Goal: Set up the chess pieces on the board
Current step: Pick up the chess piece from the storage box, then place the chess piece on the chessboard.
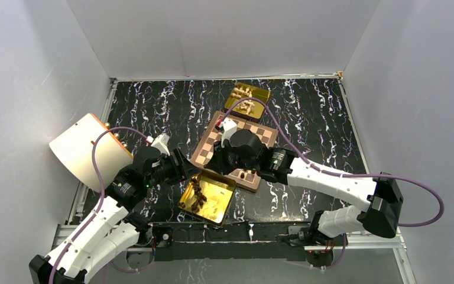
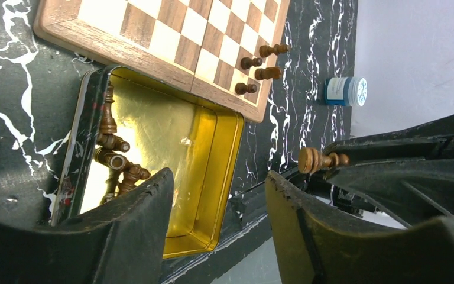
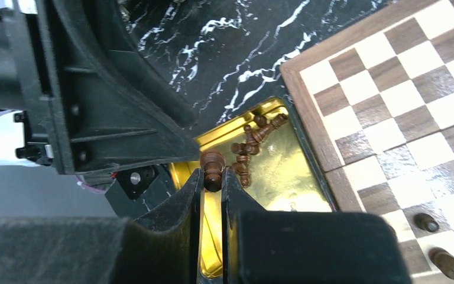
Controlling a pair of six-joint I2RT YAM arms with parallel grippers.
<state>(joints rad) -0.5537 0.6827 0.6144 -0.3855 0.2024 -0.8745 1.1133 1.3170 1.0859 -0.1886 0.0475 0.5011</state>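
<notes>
The board [image 1: 210, 139] lies mid-table; a few dark brown chess pieces [image 2: 254, 62] stand near its corner, also in the right wrist view [image 3: 428, 222]. A gold tray [image 1: 223, 202] in front of it holds several dark pieces [image 1: 197, 195], which lie in a heap in the left wrist view [image 2: 115, 155]. My right gripper [image 3: 213, 175] is shut on a dark chess piece [image 3: 213, 164] above this tray's edge; the piece also shows in the left wrist view [image 2: 320, 160]. My left gripper [image 2: 219, 180] is open and empty, over the tray's far edge.
A second gold tray [image 1: 261, 93] with cream pieces sits behind the board. A cream cone-shaped object [image 1: 86, 148] stands at the left wall. A small blue-and-white jar [image 2: 344, 92] lies to the right of the board. The two grippers are close together over the near tray.
</notes>
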